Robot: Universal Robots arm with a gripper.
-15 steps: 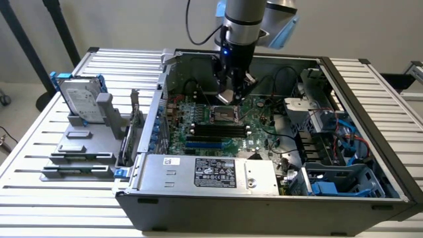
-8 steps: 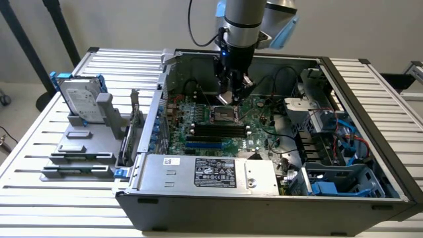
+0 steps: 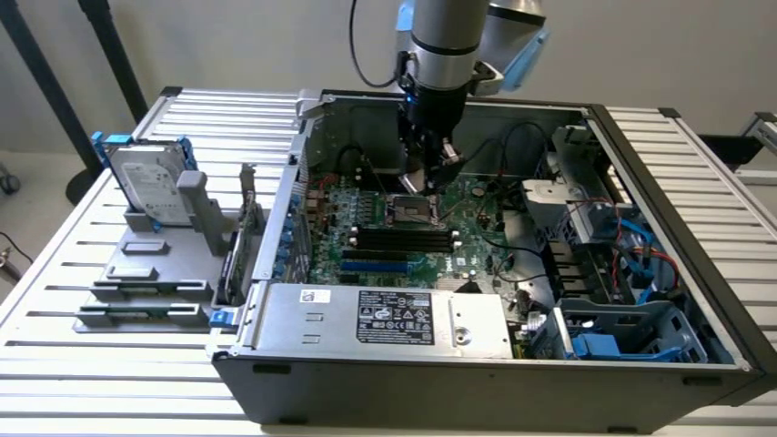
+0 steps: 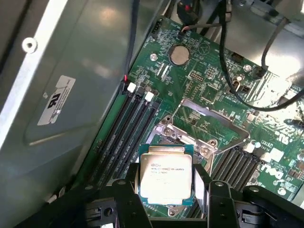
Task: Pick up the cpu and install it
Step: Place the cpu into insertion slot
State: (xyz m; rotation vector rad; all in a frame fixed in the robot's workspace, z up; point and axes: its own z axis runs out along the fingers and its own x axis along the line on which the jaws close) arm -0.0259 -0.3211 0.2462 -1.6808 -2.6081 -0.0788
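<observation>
The cpu (image 4: 166, 175), a small flat square chip with a silvery top and printed lettering, sits between my gripper's (image 4: 167, 192) two black fingers (image 4: 129, 192), which are shut on its opposite edges. It hangs a little above the green motherboard (image 4: 204, 80), close to the dark socket (image 4: 187, 134) whose metal frame stands open. In the exterior view my gripper (image 3: 421, 177) reaches down into the open computer case, just above the socket (image 3: 413, 209); the cpu is too small there to make out.
Black memory slots (image 4: 126, 128) run beside the socket, and black cables (image 4: 247, 90) loop over the board. A power supply (image 3: 388, 316) fills the case's near end. An upright silver hard drive (image 3: 148, 185) with blue brackets stands on a grey rack outside the case.
</observation>
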